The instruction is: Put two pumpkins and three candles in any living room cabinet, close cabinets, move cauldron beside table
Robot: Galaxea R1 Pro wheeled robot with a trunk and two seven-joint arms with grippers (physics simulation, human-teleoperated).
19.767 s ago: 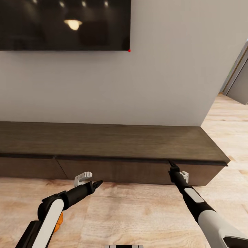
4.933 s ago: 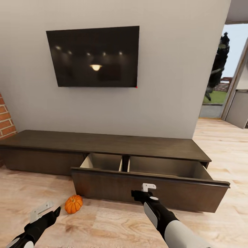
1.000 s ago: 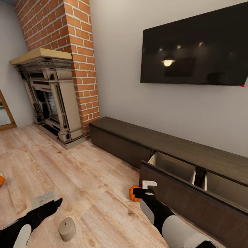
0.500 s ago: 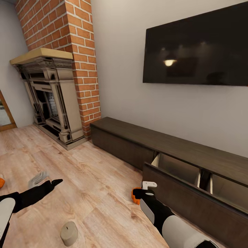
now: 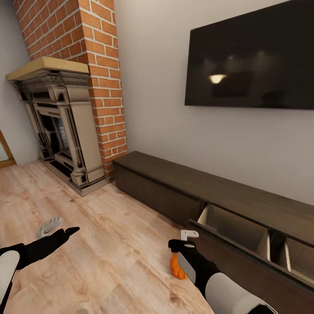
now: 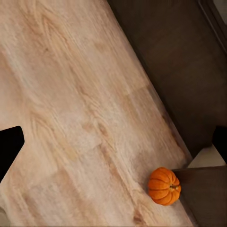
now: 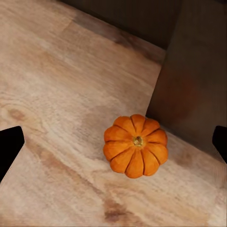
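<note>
1. Since half a second ago the head camera has shifted only slightly. The pumpkin [image 5: 175,266] now peeks out half-hidden behind the right wrist instead of sitting ahead of it. The left arm looks about where it was.
2. Right gripper [image 5: 188,235] hangs in front of the cabinet's pulled-out drawer [image 5: 257,266], right over the pumpkin. It's spread wide and not holding anything. In the right wrist view its black fingertips [image 7: 9,144] sit at the edges, with the pumpkin [image 7: 135,145] on the floor between them.
3. The pumpkin itself is upright on the wood floor [image 5: 109,244], just beside the end corner of the cabinet's open drawer front [image 7: 194,85]. Can't tell if it's actually touching.
4. Left gripper [image 5: 54,226] is well out from the cabinet, over bare floor, also spread and empty. Its wrist camera catches the same pumpkin [image 6: 163,186] by the drawer corner.
5. The cabinet's drawer shows a light tan inside with a divider, nothing visible in it.
6. Past the cabinet's far end stands a carved fireplace [image 5: 65,126] against a brick chimney [image 5: 100,65].
7. Above the cabinet, a black TV [image 5: 253,61] is on the wall.
</note>
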